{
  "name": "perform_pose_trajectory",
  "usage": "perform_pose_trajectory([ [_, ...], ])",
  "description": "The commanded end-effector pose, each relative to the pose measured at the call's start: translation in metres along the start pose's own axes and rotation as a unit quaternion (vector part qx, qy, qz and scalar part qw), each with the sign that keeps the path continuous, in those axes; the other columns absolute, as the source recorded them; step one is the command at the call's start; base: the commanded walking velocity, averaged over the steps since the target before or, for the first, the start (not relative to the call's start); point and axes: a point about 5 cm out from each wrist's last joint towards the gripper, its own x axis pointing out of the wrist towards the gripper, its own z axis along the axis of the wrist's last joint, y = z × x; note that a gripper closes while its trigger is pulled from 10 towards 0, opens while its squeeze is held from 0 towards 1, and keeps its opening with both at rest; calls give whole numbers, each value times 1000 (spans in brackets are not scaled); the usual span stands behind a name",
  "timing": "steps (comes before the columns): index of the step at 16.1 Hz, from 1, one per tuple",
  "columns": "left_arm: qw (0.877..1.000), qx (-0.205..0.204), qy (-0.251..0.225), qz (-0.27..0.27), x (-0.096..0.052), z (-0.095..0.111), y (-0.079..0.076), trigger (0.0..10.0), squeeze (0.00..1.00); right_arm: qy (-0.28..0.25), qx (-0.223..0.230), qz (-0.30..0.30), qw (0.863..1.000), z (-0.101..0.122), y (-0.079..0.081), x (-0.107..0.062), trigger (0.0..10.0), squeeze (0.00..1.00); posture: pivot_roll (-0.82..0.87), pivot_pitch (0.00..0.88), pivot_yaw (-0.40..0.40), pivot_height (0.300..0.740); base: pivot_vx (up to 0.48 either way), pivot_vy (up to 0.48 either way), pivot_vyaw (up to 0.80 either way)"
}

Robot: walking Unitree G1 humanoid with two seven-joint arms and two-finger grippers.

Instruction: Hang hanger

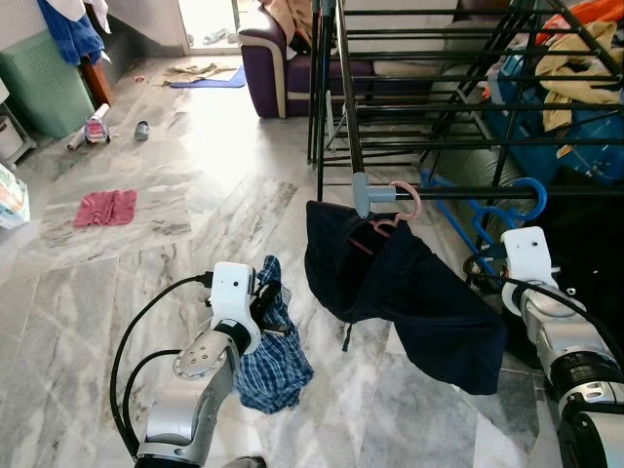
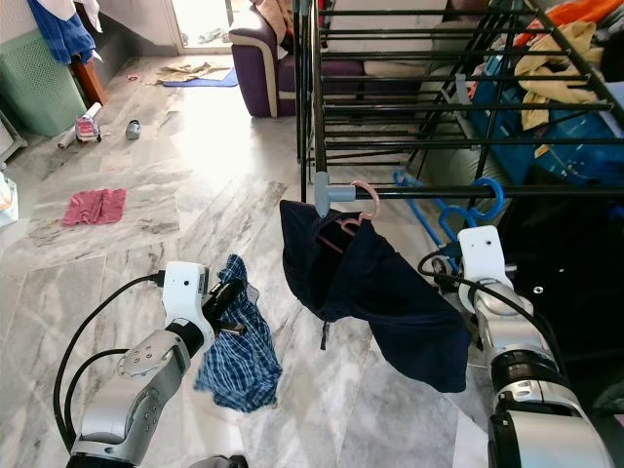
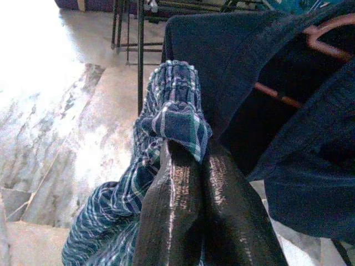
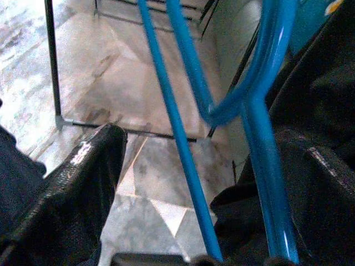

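Left eye view put your blue hanger (image 1: 492,216) at right center, hooked on the black rail (image 1: 507,192) just above your right gripper (image 4: 194,183), fingers released around its shaft, while your left gripper (image 1: 261,300) clenched plaid cloth (image 1: 273,351) lower left.
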Motion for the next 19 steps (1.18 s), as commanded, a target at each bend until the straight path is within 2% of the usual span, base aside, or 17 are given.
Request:
perform_pose_trajectory([
  [1, 1000, 4, -2, -5, -2, 2, -1, 10000, 0, -3, 3, 3, 1000, 2, -1, 0, 9059, 0, -1, 122, 16, 740, 0, 0, 0],
  [2, 1000, 5, 0, -4, -2, 2, 0, 10000, 0, -1, 5, 7, 1000, 2, -1, 0, 1725, 0, -3, 123, 16, 740, 0, 0, 0],
  [3, 1000, 6, 2, -4, -2, 1, 0, 10000, 0, 0, 3, 14, 1000, 1, 0, 0, 3373, 0, -4, 123, 14, 740, 0, 0, 0],
  [4, 1000, 6, 2, -4, -2, 1, 0, 10000, 0, 0, 3, 14, 1000, 1, 0, 0, 3373, 0, -4, 123, 14, 740, 0, 0, 0],
  [5, 1000, 5, 4, -4, -2, 1, -1, 10000, 0, 0, 4, 16, 1000, -2, 0, 0, 0, 0, -7, 125, 14, 740, 0, 0, 0],
  [19, 1000, 3, 4, -8, 5, 2, -5, 10000, 0, -6, 10, 3, 1000, -4, -2, -1, 0, 0, -20, 102, 11, 740, 0, 0, 0],
])
